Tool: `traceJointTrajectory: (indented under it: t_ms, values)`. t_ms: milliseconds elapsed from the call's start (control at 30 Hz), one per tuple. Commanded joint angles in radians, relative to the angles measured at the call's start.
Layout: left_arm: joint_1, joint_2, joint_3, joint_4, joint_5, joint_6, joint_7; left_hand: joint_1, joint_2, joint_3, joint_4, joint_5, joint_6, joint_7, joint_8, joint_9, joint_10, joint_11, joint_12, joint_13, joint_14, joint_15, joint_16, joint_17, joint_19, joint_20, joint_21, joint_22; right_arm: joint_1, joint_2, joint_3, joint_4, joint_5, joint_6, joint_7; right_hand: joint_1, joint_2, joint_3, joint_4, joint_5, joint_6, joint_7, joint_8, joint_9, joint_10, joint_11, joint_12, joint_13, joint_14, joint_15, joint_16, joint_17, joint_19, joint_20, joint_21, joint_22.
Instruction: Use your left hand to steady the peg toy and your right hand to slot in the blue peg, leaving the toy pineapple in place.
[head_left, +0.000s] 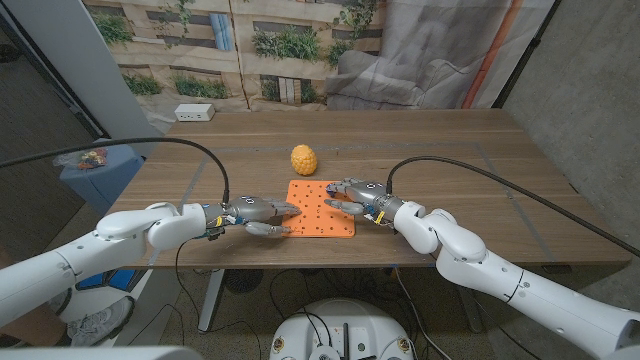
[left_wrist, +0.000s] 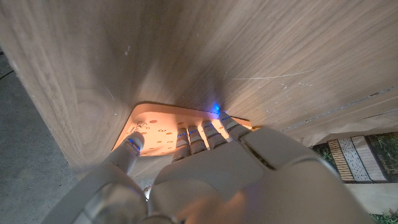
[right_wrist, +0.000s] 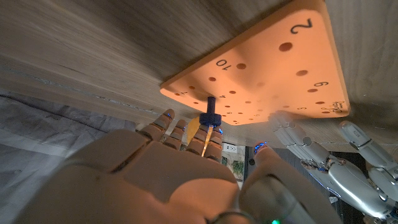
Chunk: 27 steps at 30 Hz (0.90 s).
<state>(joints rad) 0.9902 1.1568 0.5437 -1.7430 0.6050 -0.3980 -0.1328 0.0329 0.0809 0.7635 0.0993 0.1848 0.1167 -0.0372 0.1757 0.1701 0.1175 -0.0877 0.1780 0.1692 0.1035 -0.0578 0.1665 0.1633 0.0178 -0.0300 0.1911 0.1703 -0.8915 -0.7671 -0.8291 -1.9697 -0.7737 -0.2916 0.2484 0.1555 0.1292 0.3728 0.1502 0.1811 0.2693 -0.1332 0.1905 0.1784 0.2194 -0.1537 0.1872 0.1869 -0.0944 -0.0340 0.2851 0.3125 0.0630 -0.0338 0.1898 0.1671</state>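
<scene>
The orange peg toy (head_left: 322, 215) is a flat board with numbered holes, lying near the table's front edge. My left hand (head_left: 258, 215) reaches in from the board's left side, its fingertips (left_wrist: 208, 130) pressing on the peg toy (left_wrist: 155, 121). My right hand (head_left: 358, 196) hovers over the board's right part. The blue peg (right_wrist: 211, 113) stands with its stem in a hole of the peg toy (right_wrist: 292, 62). My right hand (right_wrist: 180, 168) has its fingertips just by the peg's head and its thumb well apart from it. The yellow toy pineapple (head_left: 304, 158) stands just behind the board.
A white box (head_left: 192, 113) sits at the table's (head_left: 450, 150) far left corner. Black cables (head_left: 215, 165) arc over the table from both wrists. A blue bin (head_left: 100, 170) stands off the table's left side. My left hand (right_wrist: 339, 165) also shows beyond the board.
</scene>
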Motion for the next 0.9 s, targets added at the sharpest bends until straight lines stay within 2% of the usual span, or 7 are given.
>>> traceJointTrajectory:
  t_ms: [33, 900]
  values:
    - [-0.003, -0.004, 0.003, 0.004, 0.003, 0.001, 0.004, -0.008, 0.081, 0.003, 0.006, -0.001, 0.01, 0.003, 0.008, 0.004, 0.041, 0.015, 0.008, 0.004, 0.066, -0.028, 0.011, 0.004, 0.008, -0.136, 0.002, 0.001, -0.006, 0.0, 0.005, -0.018, -0.014, -0.007, -0.05, -0.002, 0.054, 0.008, -0.009, 0.002, 0.008, 0.015, 0.001, 0.005, 0.014, 0.016, 0.003, 0.005, -0.001, -0.042, 0.003, 0.0, 0.001, -0.05, 0.002, 0.002]
    - [-0.008, -0.009, 0.006, 0.006, -0.005, 0.006, -0.007, -0.008, 0.081, 0.005, 0.008, -0.001, 0.01, 0.004, 0.008, 0.004, 0.041, 0.014, 0.008, 0.004, 0.066, -0.025, 0.01, 0.004, 0.011, -0.134, 0.003, 0.001, -0.021, -0.002, 0.046, -0.058, -0.015, -0.011, -0.115, 0.008, 0.052, 0.029, -0.033, 0.001, 0.0, 0.015, -0.001, 0.005, -0.006, 0.02, 0.001, 0.006, 0.0, -0.04, 0.0, -0.008, 0.002, -0.049, 0.002, 0.001]
